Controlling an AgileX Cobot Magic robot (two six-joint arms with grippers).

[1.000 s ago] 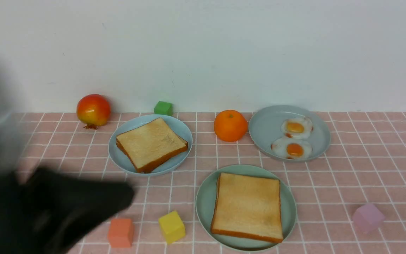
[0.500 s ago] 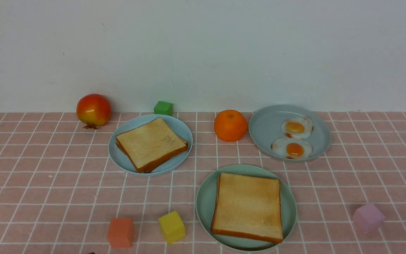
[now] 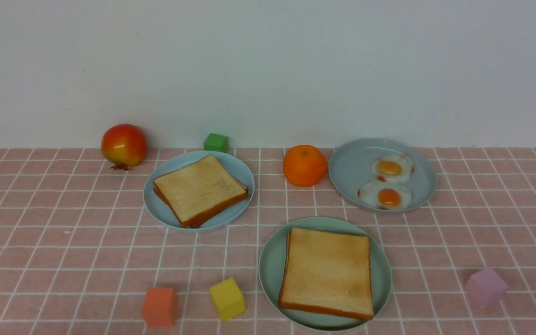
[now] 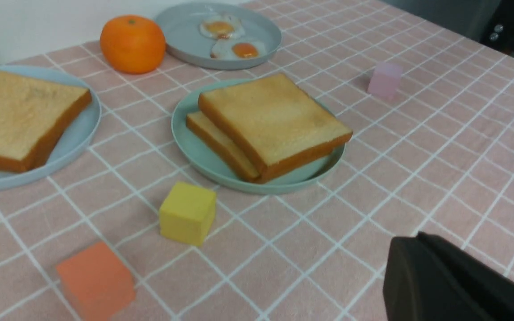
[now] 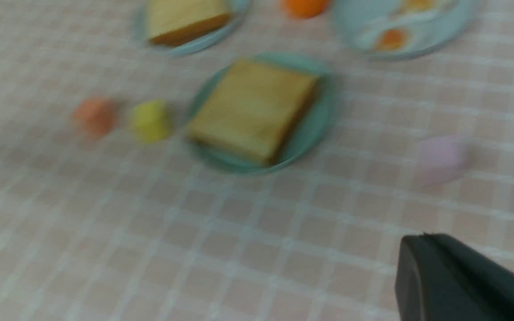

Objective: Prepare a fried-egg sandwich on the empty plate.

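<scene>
Left gripper (image 4: 406,256) and right gripper (image 5: 413,256) both pinched closed, empty, hanging back near-side; fried egg (image 3: 385,196) far-right on grey-blue plate (image 3: 349,170), beyond toast-loaded mint plate (image 3: 268,267), so probably right arm's reach.

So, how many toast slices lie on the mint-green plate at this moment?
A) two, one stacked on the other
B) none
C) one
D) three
A: in the left wrist view the mint-green plate holds an upper toast slice lying on a lower toast slice whose edge sticks out beneath it; no egg is visible between them, and both fried eggs sit on the grey-blue plate.
</scene>
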